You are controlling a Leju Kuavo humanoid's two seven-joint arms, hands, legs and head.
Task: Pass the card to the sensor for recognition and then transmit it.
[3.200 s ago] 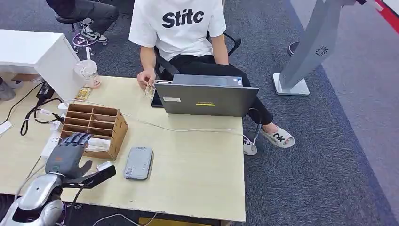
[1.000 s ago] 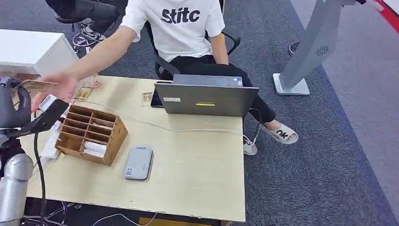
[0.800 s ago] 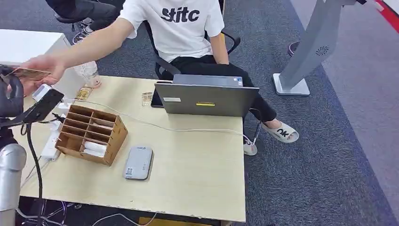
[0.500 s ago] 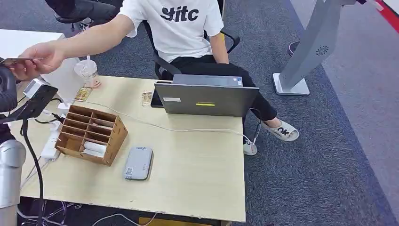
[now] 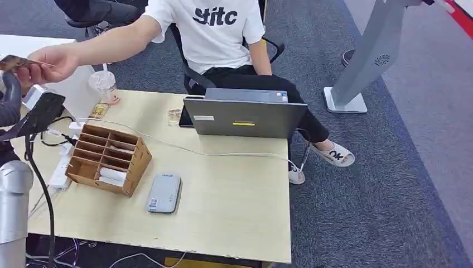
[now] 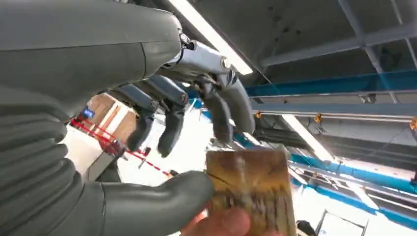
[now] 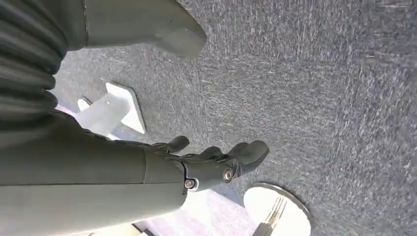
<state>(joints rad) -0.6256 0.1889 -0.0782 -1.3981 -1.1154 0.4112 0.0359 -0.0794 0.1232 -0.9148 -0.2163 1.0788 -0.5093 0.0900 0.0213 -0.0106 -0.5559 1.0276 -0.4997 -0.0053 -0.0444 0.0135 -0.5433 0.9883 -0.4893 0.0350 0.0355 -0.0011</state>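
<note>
A person's hand (image 5: 54,62) pinches the brownish card (image 5: 12,62) at the far left, above the table's left end. My left hand (image 5: 8,103) is raised just below it. In the left wrist view the card (image 6: 251,189) stands off the thumb's tip, with a person's finger (image 6: 221,223) on its edge. My fingers (image 6: 216,105) are spread and clear of the card. The grey card sensor (image 5: 164,193) lies flat on the table (image 5: 234,201) by a wooden organiser (image 5: 109,158). My right hand (image 7: 216,162) hangs over the carpet, loosely curled around nothing.
The person in a white shirt (image 5: 215,30) sits behind an open laptop (image 5: 244,117). A white cable (image 5: 223,153) crosses the table. A plastic cup (image 5: 102,85) and a second card (image 5: 174,116) lie at the far edge. A grey stand (image 5: 365,61) is on the carpet.
My left hand rose from the organiser to the far left with the card. The person reached over and took hold of the card at my hand.
</note>
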